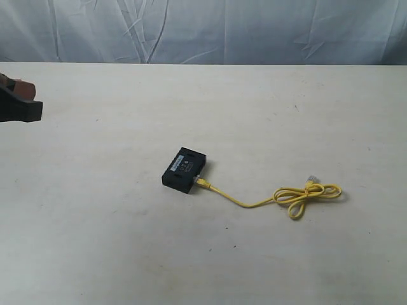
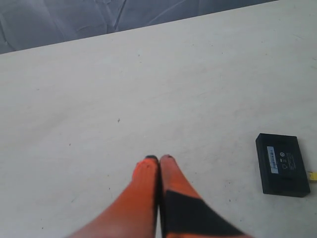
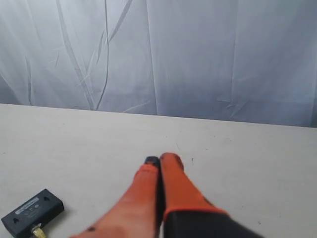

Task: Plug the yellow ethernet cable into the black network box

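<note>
The black network box [image 1: 185, 169] lies flat near the table's middle, white label strip on top. One plug of the yellow ethernet cable [image 1: 254, 203] sits at the box's right side, seemingly in its port. The cord runs right into a loop [image 1: 308, 194] with its other clear plug free. The left wrist view shows the box [image 2: 283, 164] well aside of my left gripper [image 2: 159, 158], whose orange fingers are pressed together, holding nothing. My right gripper [image 3: 160, 159] is shut and empty too, the box [image 3: 32, 212] off to one side. In the exterior view only part of the left arm [image 1: 19, 105] shows.
The pale table [image 1: 95, 222] stretches wide around the box and cable. A wrinkled grey-white curtain [image 1: 203, 28] hangs behind the table's far edge.
</note>
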`<state>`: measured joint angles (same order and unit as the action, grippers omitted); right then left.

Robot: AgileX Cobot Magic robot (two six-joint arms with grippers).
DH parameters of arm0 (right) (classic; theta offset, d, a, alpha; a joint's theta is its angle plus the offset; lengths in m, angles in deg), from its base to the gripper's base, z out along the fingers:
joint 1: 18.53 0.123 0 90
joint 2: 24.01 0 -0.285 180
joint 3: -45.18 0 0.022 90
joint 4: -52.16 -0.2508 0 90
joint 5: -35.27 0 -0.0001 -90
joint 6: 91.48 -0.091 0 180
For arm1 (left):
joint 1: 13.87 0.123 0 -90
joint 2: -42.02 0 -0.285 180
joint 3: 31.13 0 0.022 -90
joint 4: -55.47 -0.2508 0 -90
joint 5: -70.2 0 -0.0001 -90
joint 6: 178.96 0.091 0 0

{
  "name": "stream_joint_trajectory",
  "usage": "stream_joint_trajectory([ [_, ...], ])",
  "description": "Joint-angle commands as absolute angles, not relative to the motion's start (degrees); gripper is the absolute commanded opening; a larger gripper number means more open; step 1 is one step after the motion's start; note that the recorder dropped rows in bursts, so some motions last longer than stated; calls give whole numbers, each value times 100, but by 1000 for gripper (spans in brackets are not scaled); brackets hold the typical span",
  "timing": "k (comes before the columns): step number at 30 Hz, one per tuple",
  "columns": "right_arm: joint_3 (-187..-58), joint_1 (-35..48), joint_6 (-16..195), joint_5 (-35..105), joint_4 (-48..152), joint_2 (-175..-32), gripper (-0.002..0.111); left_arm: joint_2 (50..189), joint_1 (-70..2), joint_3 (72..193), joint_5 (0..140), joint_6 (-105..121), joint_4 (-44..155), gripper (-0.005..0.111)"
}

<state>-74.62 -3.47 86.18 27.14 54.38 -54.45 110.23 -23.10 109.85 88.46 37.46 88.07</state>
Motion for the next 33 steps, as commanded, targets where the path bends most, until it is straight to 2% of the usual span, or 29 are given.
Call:
stream_joint_trajectory([
  [1,-6822,-382,8658,2816,5400,-4638,0,10974,-2310,10964,8812,3717,8775,0],
  [11,-5760,-1074,8643,2816,5166,-3192,0,10974,-2310,10964,8812,3717,8775,0],
  [22,-5760,-1086,8636,1763,5166,-3180,0,10974,-2310,10964,8812,3717,8775,0],
  [33,-5760,-1076,8637,1762,5166,-3180,0,10974,-2310,10964,8812,3717,8775,0],
])
